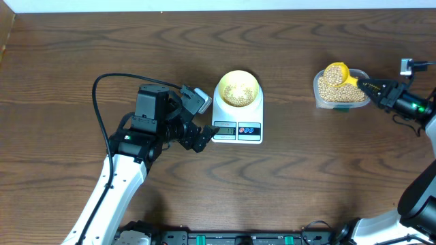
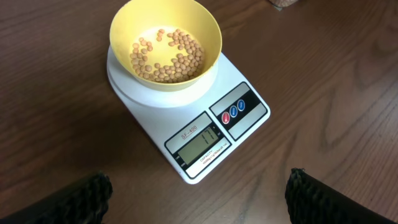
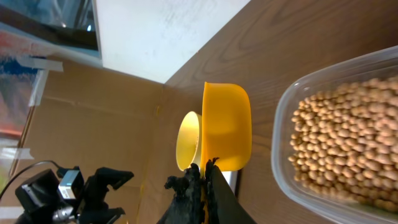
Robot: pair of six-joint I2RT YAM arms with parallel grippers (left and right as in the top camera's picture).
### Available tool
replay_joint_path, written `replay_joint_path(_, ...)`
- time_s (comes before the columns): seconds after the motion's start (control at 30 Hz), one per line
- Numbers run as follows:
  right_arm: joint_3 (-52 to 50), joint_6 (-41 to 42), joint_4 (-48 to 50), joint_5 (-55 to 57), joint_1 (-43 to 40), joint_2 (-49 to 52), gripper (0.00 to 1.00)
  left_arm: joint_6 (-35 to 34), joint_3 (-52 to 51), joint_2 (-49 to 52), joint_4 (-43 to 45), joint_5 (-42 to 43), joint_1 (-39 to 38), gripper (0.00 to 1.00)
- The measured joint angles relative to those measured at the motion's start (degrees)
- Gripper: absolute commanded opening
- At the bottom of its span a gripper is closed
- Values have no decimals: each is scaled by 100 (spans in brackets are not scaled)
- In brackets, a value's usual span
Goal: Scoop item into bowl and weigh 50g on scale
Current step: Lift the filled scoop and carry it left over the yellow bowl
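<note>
The pale yellow-green bowl point(image 1: 238, 88) sits on the white scale point(image 1: 238, 129) at the table's middle and holds a thin layer of tan beans point(image 2: 166, 55). The bowl point(image 2: 165, 37) and the scale point(image 2: 205, 130) with its lit display also show in the left wrist view. My left gripper point(image 1: 196, 121) is open and empty just left of the scale's front. My right gripper point(image 1: 373, 90) is shut on the handle of a bright yellow scoop point(image 1: 336, 75), heaped with beans, above the clear tub point(image 1: 340, 90). The scoop point(image 3: 227, 124) shows from its back in the right wrist view.
The clear plastic tub point(image 3: 336, 137) at the right is full of beans. A black cable point(image 1: 102, 102) loops from the left arm over the table. The table's far edge runs along the top of the overhead view.
</note>
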Motion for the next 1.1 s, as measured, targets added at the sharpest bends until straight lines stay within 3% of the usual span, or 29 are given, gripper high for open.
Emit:
replay_joint_path(0.7, 0, 317, 17, -15, 1189, 0, 1, 0, 0, 0, 0, 0, 0, 91)
replay_joint_path(1.1, 0, 1069, 789, 166, 1928, 0, 1, 0, 0, 0, 0, 0, 0, 91)
